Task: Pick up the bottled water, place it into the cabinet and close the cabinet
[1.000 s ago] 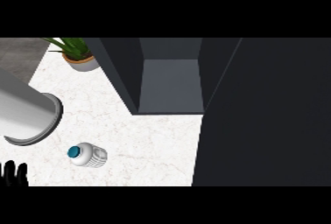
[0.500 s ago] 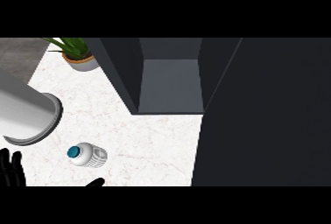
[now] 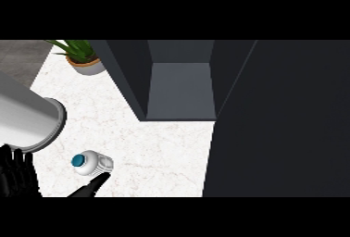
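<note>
The bottled water (image 3: pixel 91 163) stands on the white marble counter (image 3: pixel 164 152), seen from above as a white round body with a blue cap. The black straight thumb of my left hand (image 3: pixel 91 187) comes up from the lower edge, its tip just below the bottle's right side and holding nothing. My left hand (image 3: pixel 16 173) rests open at the lower left edge, fingers up, left of the bottle. Behind them the dark cabinet (image 3: pixel 180 88) stands open, and its grey inside shows nothing in it.
The cabinet's dark door (image 3: pixel 280 120) fills the right side of the view. A large grey cylinder (image 3: pixel 24 118) lies at the left, close behind the bottle. A potted plant (image 3: pixel 82 59) stands at the back left.
My left hand has risen further into view at the lower left. The left hand's thumb has come in from the lower edge toward the bottle. The bottle has not moved.
</note>
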